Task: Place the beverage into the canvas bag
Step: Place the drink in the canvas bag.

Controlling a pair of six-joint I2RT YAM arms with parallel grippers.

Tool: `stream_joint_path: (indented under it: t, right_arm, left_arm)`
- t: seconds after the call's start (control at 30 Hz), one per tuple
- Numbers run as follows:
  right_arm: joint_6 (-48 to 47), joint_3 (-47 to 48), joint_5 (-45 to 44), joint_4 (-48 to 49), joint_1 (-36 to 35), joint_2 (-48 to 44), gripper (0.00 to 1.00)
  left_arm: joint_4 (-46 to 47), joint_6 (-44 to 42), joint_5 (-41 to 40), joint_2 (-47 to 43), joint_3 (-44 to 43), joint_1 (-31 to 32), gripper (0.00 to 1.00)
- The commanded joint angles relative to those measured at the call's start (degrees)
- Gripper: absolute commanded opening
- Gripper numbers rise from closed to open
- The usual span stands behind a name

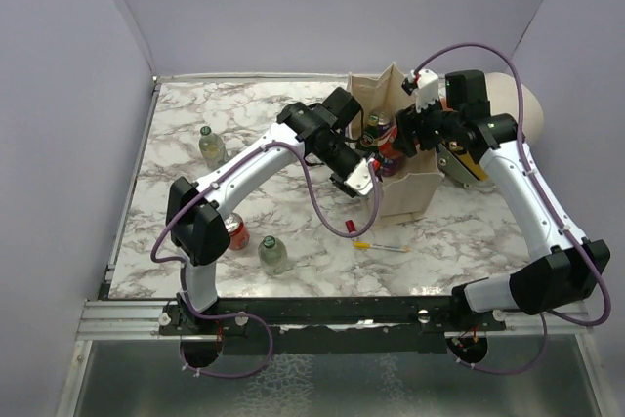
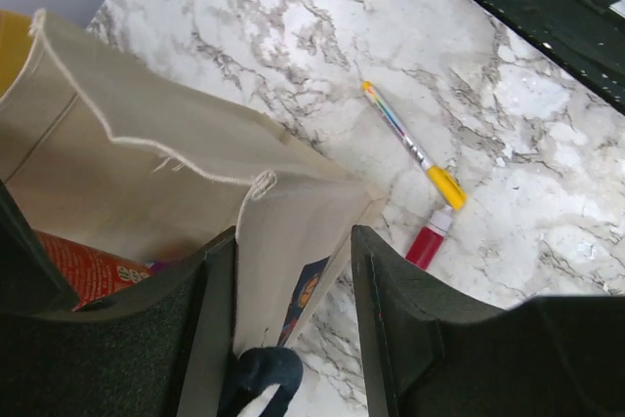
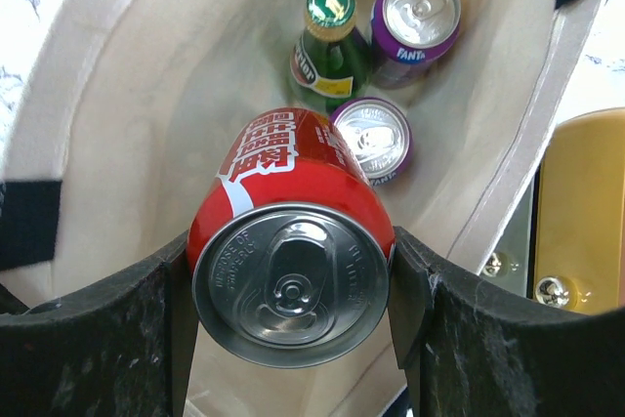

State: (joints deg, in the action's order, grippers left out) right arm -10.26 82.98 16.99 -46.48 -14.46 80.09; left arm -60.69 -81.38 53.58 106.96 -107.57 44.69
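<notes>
Marble counter has loads of bare room around the canvas bag, which stands upright toward the far edge. The left fingers sit apart on either side of its rim, not pinching it. The right fingers are clamped on the red can, right in the bag's open mouth with the canvas walls clear all round. It's above a green bottle and two purple cans.

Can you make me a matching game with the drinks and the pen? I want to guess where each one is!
1 red can
2 green bottle
3 Fanta can
4 pen

a lying on the table
b purple, on the canvas bag bottom
c held by the right gripper
d capped, on the bag's bottom

Pairs: 1-c, 2-d, 3-b, 4-a
</notes>
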Motion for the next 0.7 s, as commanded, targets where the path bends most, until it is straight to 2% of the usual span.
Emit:
stream_joint_path:
  t: [0.0,0.13,0.37,0.67]
  right_arm:
    - [-4.92,-2.70,1.95,5.02,0.13,-5.00,0.08]
    - [-7.82,-4.78,0.94,5.62,0.13,-5.99,0.08]
    - [-10.30,-6.06,-1.38,6.53,0.13,-6.01,0.08]
    - [-15.76,-11.29,-2.29,6.12,0.13,-8.40,0.08]
  left_arm:
    - [-7.74,-8.91,0.45,0.49,-1.42,1.16,0.47]
    - [-7.77,-10.36,-0.79,-0.07,-0.54,2.33,0.39]
    - [-7.96,-17.63,-1.75,-0.60,2.51,3.62,0.28]
    - [-10.68,-24.45,0.01,1.77,2.63,4.32,0.25]
